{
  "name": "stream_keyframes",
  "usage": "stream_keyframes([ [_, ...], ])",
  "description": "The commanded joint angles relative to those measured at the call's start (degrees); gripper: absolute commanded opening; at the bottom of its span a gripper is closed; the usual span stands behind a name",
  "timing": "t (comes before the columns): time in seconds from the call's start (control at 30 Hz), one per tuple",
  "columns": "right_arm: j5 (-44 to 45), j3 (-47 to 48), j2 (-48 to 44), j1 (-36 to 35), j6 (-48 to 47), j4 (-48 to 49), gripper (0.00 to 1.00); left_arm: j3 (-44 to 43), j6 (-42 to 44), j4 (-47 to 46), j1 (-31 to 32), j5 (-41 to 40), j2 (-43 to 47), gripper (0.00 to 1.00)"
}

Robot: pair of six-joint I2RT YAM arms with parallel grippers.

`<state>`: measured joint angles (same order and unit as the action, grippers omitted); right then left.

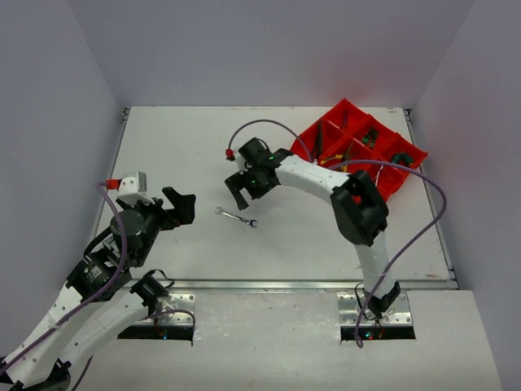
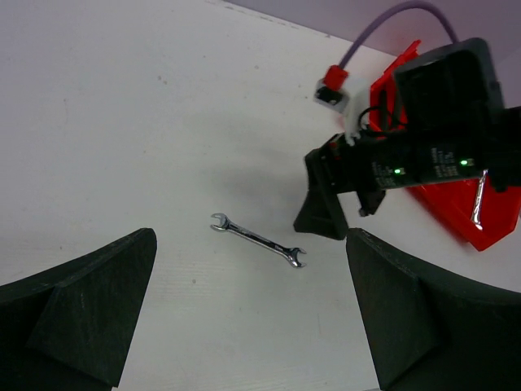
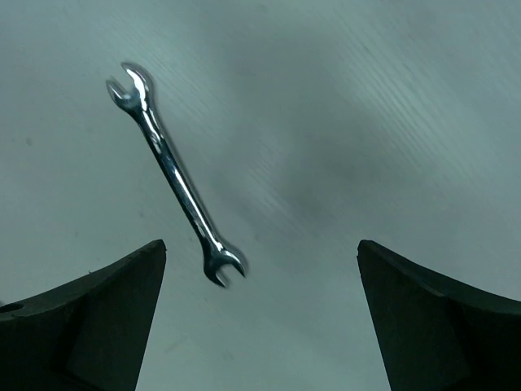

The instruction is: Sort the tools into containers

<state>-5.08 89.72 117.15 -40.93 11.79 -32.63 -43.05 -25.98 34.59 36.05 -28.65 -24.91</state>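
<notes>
A small silver open-end wrench lies flat on the white table, near the middle. It also shows in the left wrist view as the wrench and in the right wrist view as the wrench. My right gripper hangs open just above and behind it, jaws wide with nothing between them. My left gripper is open at the left, pointing toward the wrench, empty. The red divided tray stands at the back right with several tools in its compartments.
The right arm's white links stretch from the tray side across to the middle of the table. A purple cable loops over the table's right part. Grey walls close the table at the back and both sides.
</notes>
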Motion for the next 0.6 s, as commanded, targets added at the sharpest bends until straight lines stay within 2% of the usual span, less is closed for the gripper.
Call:
stream_keyframes([
  [0.0,-0.33,13.93,9.15,-5.76,-5.78,-4.25,0.99,-0.19,-0.91,-1.02,0.25,-1.85,-0.25,1.00],
  [0.1,-0.08,19.00,13.30,-7.95,-7.14,-6.39,0.97,-0.02,-0.82,-1.37,0.25,-1.67,-0.32,1.00],
  [0.23,5.97,22.03,17.20,-11.27,-10.37,-8.07,0.94,-0.23,-0.56,-1.44,0.25,-1.21,-1.73,1.00],
  [0.4,7.59,25.13,21.39,-12.16,-11.19,-11.82,0.76,-0.22,-0.83,-1.24,0.23,-1.50,-1.65,1.00],
  [0.57,7.35,28.44,24.56,-12.06,-11.35,-17.10,0.64,-0.11,-0.74,-1.46,0.16,-1.49,-1.46,1.00],
])
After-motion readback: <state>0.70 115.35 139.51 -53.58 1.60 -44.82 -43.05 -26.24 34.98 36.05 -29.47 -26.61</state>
